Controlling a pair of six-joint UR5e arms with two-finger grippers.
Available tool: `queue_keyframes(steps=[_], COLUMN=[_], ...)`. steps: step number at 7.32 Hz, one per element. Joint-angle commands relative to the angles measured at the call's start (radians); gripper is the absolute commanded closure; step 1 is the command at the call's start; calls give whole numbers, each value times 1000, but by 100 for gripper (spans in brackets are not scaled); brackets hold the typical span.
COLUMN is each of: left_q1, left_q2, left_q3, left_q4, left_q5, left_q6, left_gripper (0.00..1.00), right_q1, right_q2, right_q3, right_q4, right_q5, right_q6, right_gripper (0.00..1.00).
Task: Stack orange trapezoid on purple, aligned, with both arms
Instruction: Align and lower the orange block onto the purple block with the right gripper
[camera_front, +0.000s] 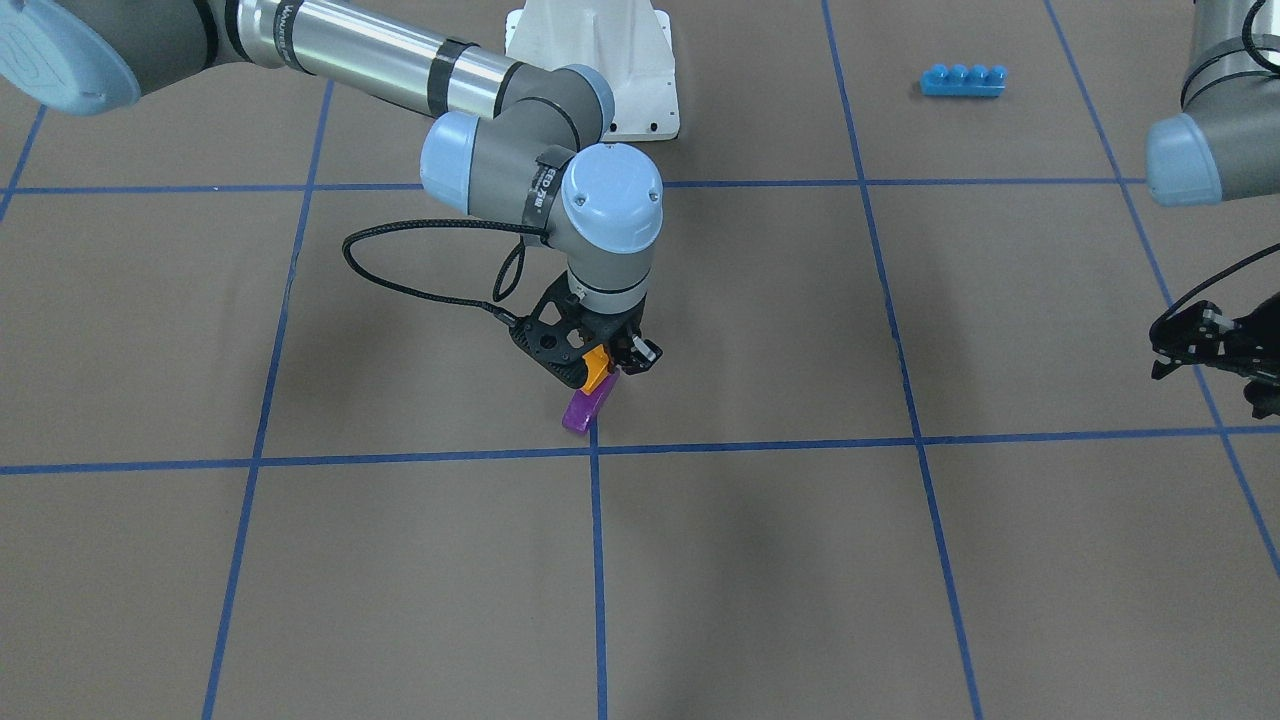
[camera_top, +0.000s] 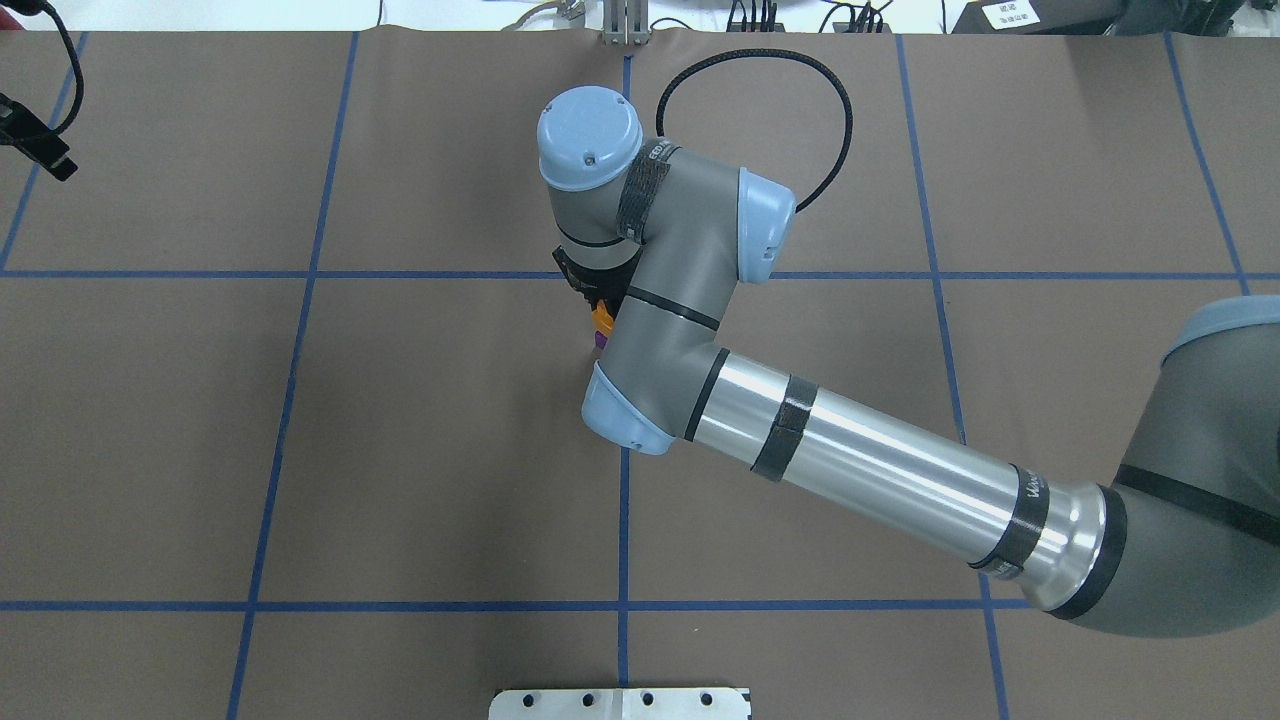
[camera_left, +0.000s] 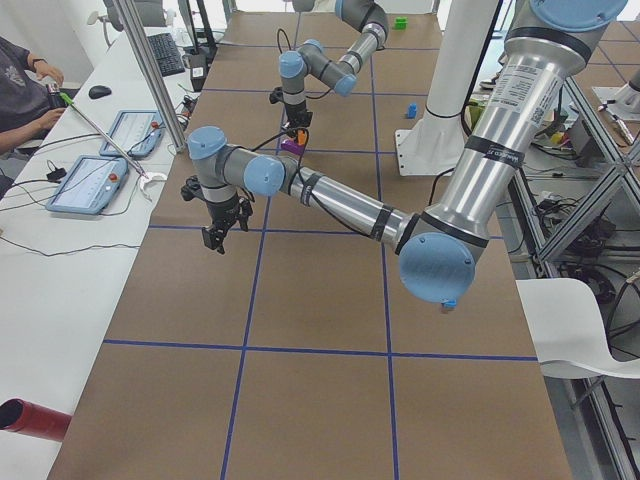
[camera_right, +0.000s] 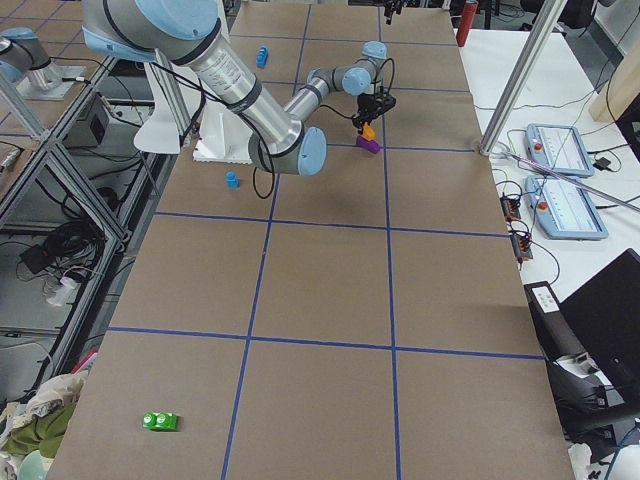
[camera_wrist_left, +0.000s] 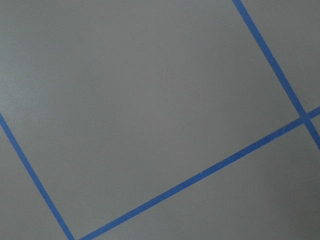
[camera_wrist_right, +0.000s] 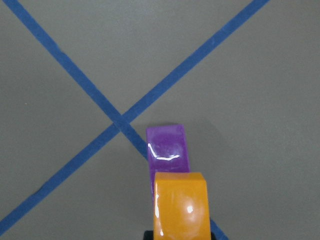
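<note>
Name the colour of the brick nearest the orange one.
The brick is purple, clearest in the right wrist view.

The right end effector (camera_front: 604, 368) points down just above the purple (camera_front: 584, 410), clamping the orange trapezoid (camera_front: 596, 369); the left end effector (camera_front: 1200, 345) hangs well away from it, grip unclear.

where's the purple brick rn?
Front-facing view, centre: the purple brick sits just on the robot's side of a blue tape crossing, directly below the orange trapezoid held in the right pincer.
</note>
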Motion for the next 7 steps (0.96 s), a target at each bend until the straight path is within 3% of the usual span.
queue_keyframes(steps=[1, 7], left_q1=[0, 0], left_q2=[0, 0], left_q3=[0, -2], left_q4=[0, 0], left_q5=[0, -2], left_q6=[0, -1], left_gripper=[0, 0], right_q1=[0, -8], right_q2=[2, -10], right_q3=[-12, -14], right_q4=[24, 27], right_q5=[-4, -2], right_q6=[3, 3], right_gripper=[100, 100])
